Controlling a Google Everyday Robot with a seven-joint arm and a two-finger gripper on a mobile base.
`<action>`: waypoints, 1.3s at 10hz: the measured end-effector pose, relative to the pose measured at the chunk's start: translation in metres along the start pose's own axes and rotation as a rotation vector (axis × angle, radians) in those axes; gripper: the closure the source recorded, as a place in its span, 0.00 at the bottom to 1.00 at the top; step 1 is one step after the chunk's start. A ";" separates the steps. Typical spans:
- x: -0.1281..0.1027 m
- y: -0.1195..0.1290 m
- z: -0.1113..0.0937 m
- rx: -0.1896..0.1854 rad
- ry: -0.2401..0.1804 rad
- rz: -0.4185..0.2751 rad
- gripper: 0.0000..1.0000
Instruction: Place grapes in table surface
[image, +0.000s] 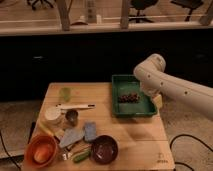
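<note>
The grapes (129, 97), a small dark brownish-purple bunch, lie in the green plastic tray (123, 111) at the back right of the light wooden slatted table surface (135, 137). My white arm reaches in from the right, bends above the tray's right side and points down. My gripper (145, 94) is at the arm's lower end, just right of the grapes and over the tray, mostly hidden by the arm.
A dark maroon bowl (103, 149) and an orange bowl (41, 151) stand near the front left edge. A blue sponge (90, 131), a metal cup (72, 116), a white tub (52, 114), a long utensil (75, 106) and a green cup (65, 93) fill the left half.
</note>
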 end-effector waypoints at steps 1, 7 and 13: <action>0.002 -0.002 0.002 0.000 0.005 -0.013 0.20; 0.011 -0.026 0.012 0.019 0.035 -0.105 0.20; 0.017 -0.048 0.022 0.051 0.049 -0.178 0.20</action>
